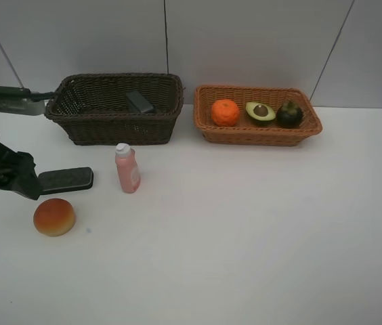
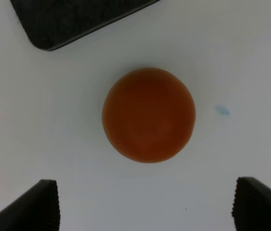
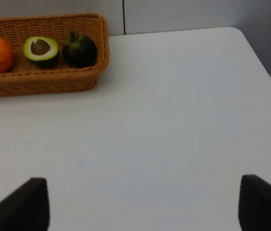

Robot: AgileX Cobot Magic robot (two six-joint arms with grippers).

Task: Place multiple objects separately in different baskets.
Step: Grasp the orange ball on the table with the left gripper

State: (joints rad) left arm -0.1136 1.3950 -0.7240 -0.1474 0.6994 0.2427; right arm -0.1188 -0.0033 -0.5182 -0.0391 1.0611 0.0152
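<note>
One round orange-brown bread bun sits nearest you, at the front left of the white table (image 1: 245, 237), outside both baskets. In the left wrist view the bun (image 2: 148, 114) lies straight ahead of your left claw (image 2: 145, 206), centred between its two dark fingertips (image 2: 35, 208). The claw is released: its fingertips stand wide apart with nothing between them, clear of the bun. The bun is round and has no long axis, so by my judgement any closing angle suits, and a straight advance should put a finger on either side. Your left arm (image 1: 1, 169) is by far the nearer; the right arm does not show in the high view.

Just behind the bun a black item (image 1: 66, 180) lies flat, its long axis running left to right. To its right a pink bottle (image 1: 127, 168) with a white cap stands upright.

Your right claw (image 3: 142, 204) is also released, spread over bare table and holding nothing.

Farthest back, two baskets stand side by side. The dark basket (image 1: 113, 128), on the left, holds a grey block (image 1: 139, 101). The light basket (image 1: 257, 135), on the right, holds an orange (image 1: 225, 112), a halved avocado (image 1: 261, 112) and a mangosteen (image 1: 289, 114) in a row. No brand, label or writing can be read anywhere.
</note>
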